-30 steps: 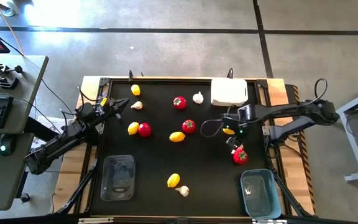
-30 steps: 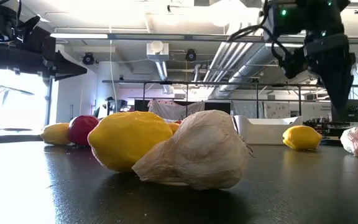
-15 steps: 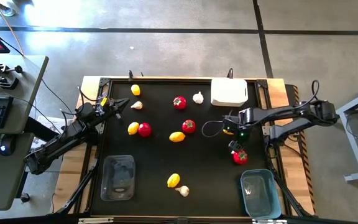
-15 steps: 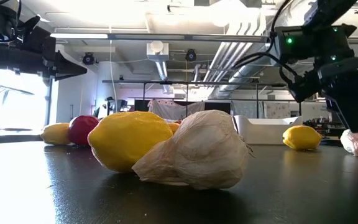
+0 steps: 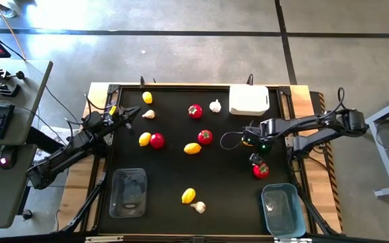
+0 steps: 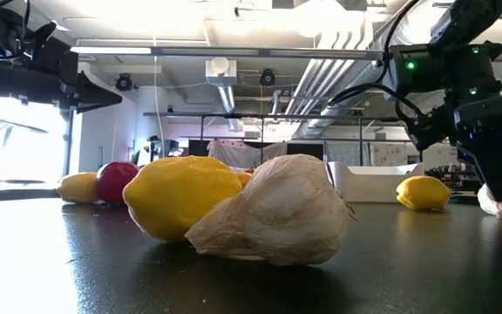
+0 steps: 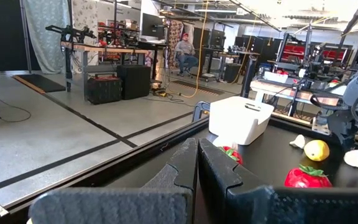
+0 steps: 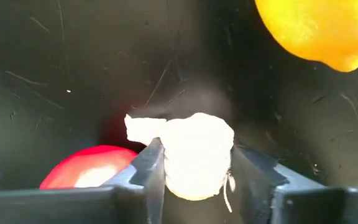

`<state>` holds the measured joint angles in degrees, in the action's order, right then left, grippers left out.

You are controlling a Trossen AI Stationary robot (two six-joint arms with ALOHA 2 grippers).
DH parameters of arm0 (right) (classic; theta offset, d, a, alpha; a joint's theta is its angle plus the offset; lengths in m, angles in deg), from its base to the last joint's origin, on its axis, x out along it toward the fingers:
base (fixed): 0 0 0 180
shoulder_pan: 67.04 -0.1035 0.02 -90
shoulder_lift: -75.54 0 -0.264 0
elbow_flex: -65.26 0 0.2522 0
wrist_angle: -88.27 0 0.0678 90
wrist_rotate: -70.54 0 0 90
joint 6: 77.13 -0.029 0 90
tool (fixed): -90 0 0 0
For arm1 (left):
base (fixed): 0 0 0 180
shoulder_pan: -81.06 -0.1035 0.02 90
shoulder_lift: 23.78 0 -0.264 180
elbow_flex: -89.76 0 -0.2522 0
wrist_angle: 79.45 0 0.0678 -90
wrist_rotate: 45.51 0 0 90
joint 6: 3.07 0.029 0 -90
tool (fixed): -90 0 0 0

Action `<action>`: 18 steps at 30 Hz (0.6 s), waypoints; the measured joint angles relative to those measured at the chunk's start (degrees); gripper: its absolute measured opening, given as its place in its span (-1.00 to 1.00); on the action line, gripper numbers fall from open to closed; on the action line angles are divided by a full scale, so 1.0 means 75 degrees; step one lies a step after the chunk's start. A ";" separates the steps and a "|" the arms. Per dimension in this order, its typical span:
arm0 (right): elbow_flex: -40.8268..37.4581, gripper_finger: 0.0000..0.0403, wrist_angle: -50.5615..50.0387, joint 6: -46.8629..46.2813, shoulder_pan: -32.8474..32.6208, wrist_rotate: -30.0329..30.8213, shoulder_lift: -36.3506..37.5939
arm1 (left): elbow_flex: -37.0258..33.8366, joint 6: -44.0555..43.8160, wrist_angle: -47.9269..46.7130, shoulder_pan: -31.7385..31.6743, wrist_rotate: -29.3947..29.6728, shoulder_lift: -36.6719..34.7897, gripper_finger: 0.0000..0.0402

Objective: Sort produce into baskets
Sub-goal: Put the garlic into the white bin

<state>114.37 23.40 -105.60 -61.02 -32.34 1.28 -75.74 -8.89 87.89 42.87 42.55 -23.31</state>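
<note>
The right gripper [image 8: 194, 171] has come down over a white garlic bulb [image 8: 196, 160] at the centre right of the table, and its two fingers now sit narrow on either side of it, touching or very nearly touching its flanks. In the wrist view the bulb fills the gap between the fingers, with a red piece [image 8: 92, 165] just beside it and a yellow piece [image 8: 316, 28] a little farther off. That looks like the start of a pick: the grip is going on, but the bulb rests on the black mat and I cannot say the hold is firm yet.

Compared with a second ago, the right arm is lower and its fingers, which stood wide above the bulb, have drawn in around it. From above, the right gripper [image 5: 255, 156] is at centre right of the frame, just above the red piece [image 5: 261, 170], and the blue-grey basket [image 5: 281, 210] waits at lower right, near at hand. The white basket [image 5: 249, 99] is at upper centre right, the clear basket [image 5: 127, 193] at lower left.

The left gripper [image 5: 128, 116] hangs at the left edge of the table, fingers pressed together with nothing between them, unchanged. The other produce lies scattered over the mat as before.
</note>
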 joint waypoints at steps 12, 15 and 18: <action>0.2512 -0.40 -0.0527 0.0801 0.0982 -0.0060 -0.0009 | 0.0000 -0.0003 -0.0002 0.0000 0.0000 0.0000 -1.00; 0.3288 -0.40 -0.0530 0.1079 0.1929 0.0994 -0.0006 | 0.0000 -0.0003 0.0000 0.0000 0.0000 0.0000 -1.00; 0.3830 -0.40 -0.0451 0.1096 0.2970 0.2052 0.0000 | 0.0000 0.0000 -0.0001 0.0000 0.0001 -0.0002 -1.00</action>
<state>143.09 20.01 -97.37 -38.74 -16.94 1.28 -75.74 -8.89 87.88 42.87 42.56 -23.32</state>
